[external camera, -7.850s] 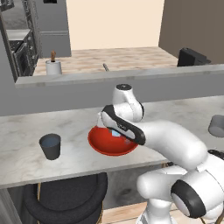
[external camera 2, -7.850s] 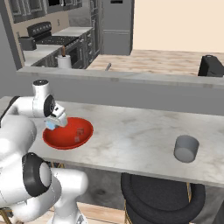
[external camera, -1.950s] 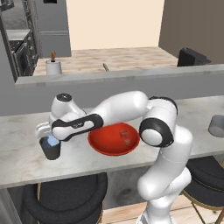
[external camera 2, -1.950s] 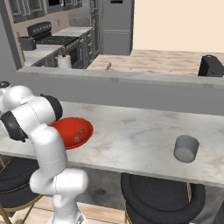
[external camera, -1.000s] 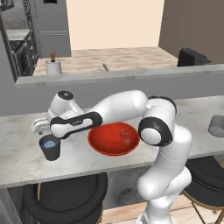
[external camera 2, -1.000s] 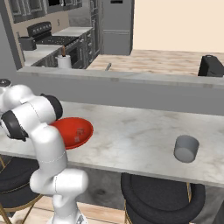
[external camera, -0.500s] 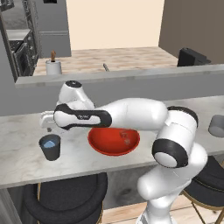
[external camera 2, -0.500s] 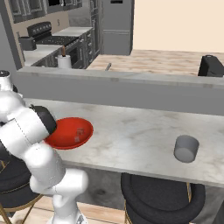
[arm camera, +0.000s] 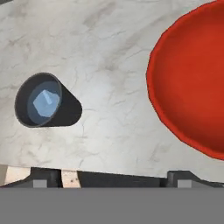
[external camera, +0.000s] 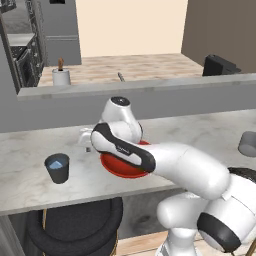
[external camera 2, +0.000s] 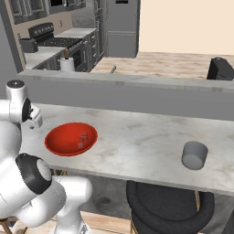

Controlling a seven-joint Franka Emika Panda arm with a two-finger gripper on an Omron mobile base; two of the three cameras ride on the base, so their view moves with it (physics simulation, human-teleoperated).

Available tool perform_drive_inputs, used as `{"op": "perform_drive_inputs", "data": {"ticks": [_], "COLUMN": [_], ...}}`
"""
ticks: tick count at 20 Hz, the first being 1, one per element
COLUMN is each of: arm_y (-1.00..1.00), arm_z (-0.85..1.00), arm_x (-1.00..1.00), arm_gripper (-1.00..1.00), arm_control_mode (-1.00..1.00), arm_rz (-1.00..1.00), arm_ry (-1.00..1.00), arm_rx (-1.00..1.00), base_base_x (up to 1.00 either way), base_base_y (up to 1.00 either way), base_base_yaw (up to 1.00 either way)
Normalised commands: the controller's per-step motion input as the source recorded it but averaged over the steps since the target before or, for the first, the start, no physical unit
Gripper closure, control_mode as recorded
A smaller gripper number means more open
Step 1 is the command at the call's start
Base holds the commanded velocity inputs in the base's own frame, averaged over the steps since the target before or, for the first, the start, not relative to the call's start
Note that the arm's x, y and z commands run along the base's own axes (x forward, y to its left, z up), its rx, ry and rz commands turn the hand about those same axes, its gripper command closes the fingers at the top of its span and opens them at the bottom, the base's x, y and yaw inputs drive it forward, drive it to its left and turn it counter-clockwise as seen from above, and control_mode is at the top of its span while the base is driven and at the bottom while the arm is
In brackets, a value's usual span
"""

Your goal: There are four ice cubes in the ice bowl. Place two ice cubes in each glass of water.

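Observation:
The red ice bowl [external camera 2: 71, 138] sits on the marble counter, and two pale ice cubes [external camera 2: 82, 137] show faintly inside it. My arm covers part of the ice bowl [external camera: 125, 167] in the left base view. To its left stands the dark glass of water [external camera: 57, 167], and one ice cube [arm camera: 46, 101] floats in the dark glass [arm camera: 43, 103]. The lighter grey glass [external camera 2: 195, 155] stands far to the right. My gripper [external camera: 86, 145] hangs open and empty above the bare counter between the dark glass and the ice bowl [arm camera: 192, 87]; its fingertips [arm camera: 43, 179] stand wide apart.
A raised grey ledge [external camera: 130, 87] runs behind the counter. A white cylinder with a brown top [external camera: 61, 76] stands on the wooden surface beyond it. Black stools [external camera 2: 169, 205] sit under the counter's front edge. The light grey glass [external camera: 248, 144] is near the right edge.
My hand has lifted from above the dark glass and swung right toward the ice bowl. The arm's elbow has swung forward. The jaws stay wide.

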Motion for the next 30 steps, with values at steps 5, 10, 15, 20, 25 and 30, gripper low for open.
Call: {"op": "perform_drive_inputs", "data": {"ticks": [5, 10, 15, 20, 25, 30], "arm_y": [-1.00, -0.95, -0.54, -0.14, -0.01, -0.21], "arm_z": [0.22, 0.15, 0.08, 0.06, 0.04, -0.13], "arm_x": [-0.25, -0.18, -0.18, 0.01, 0.19, 0.24], "arm_gripper": [-1.00, -1.00, -1.00, -1.00, -1.00, -1.00], "arm_control_mode": [-1.00, -1.00, -1.00, -1.00, -1.00, -1.00], "arm_rz": [-0.13, -0.05, 0.00, 0.04, 0.19, 0.21], "arm_ry": [0.00, 0.00, 0.03, 0.06, 0.25, 0.05], "arm_rx": [-0.12, -0.27, -0.35, -0.29, -0.05, 0.03], "base_base_x": [0.00, 0.00, 0.00, 0.00, 0.00, 0.00], "base_base_y": [0.00, 0.00, 0.00, 0.00, 0.00, 0.00], "base_base_yaw": [0.00, 0.00, 0.00, 0.00, 0.00, 0.00]}}
